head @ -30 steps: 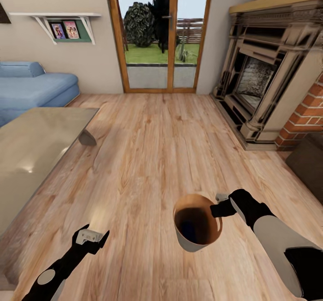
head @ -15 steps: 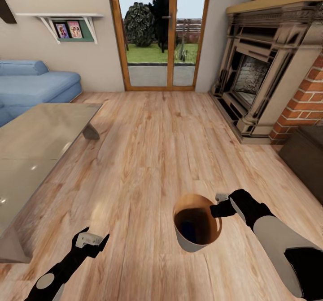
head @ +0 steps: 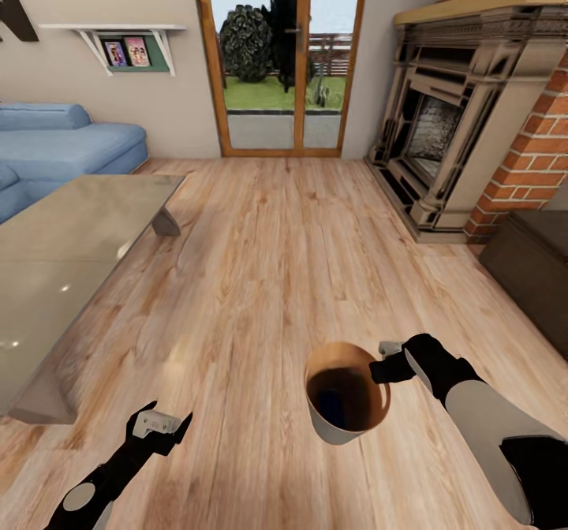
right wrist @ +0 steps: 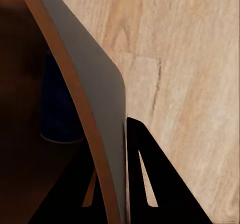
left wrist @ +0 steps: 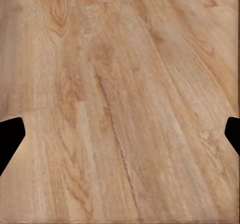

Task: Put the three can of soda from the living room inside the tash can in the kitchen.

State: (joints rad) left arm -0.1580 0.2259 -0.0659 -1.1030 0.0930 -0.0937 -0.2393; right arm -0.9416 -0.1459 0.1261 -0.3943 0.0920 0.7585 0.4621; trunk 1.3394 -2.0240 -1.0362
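I am in the living room. The tash can [head: 335,434], brown inside and pale grey outside, hangs tilted above the wood floor. My right gripper [head: 381,366] is shut on its rim. In the right wrist view the bin wall [right wrist: 97,109] runs between the dark fingers [right wrist: 155,184], and a dark blue soda can lies on the bin's bottom. My left gripper [head: 162,423] is open and holds nothing; its wrist view looks down on bare floor [left wrist: 120,109] between the fingertips [left wrist: 10,139]. The other cans of soda and the kitchen are out of view.
A low glass-topped table [head: 63,262] stands at the left, with a blue sofa [head: 63,147] behind it. A brick fireplace [head: 457,120] and a dark bench [head: 536,262] line the right side. Glass doors [head: 284,57] are straight ahead, across open wood floor [head: 276,262].
The whole view has shifted: the camera has drawn back, so the table's near end and more of the dark bench show. Both arms and the bin hold the same pose.
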